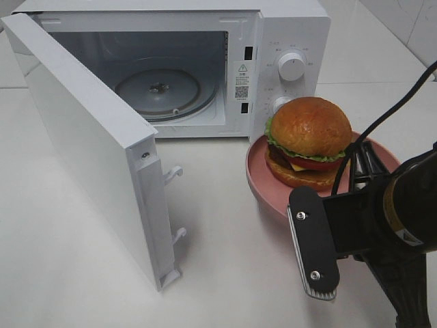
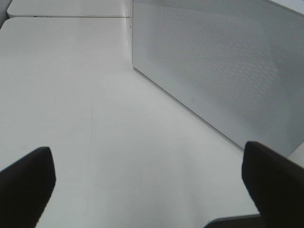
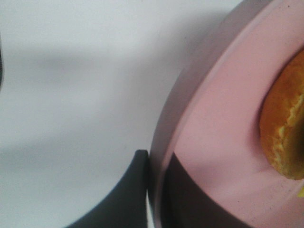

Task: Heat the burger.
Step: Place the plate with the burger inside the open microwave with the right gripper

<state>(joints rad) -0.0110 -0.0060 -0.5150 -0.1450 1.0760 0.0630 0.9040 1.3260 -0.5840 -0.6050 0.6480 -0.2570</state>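
Note:
The burger [image 1: 311,140], with a golden bun, lettuce, tomato and cheese, sits on a pink plate [image 1: 263,171] just right of the open microwave's [image 1: 293,34] front. My right gripper [image 1: 360,174] comes in from the right and is shut on the plate's near-right rim. The right wrist view shows its two dark fingers [image 3: 128,199] pinching the plate's rim [image 3: 223,118], with the burger's bun [image 3: 285,128] beside them. My left gripper [image 2: 149,190] is open and empty over bare table. It is out of the exterior view.
The microwave door [image 1: 89,137] stands swung wide open toward the front left; its outer face shows in the left wrist view [image 2: 228,71]. The glass turntable [image 1: 157,89] lies bare inside. The white table [image 1: 225,266] spreads in front.

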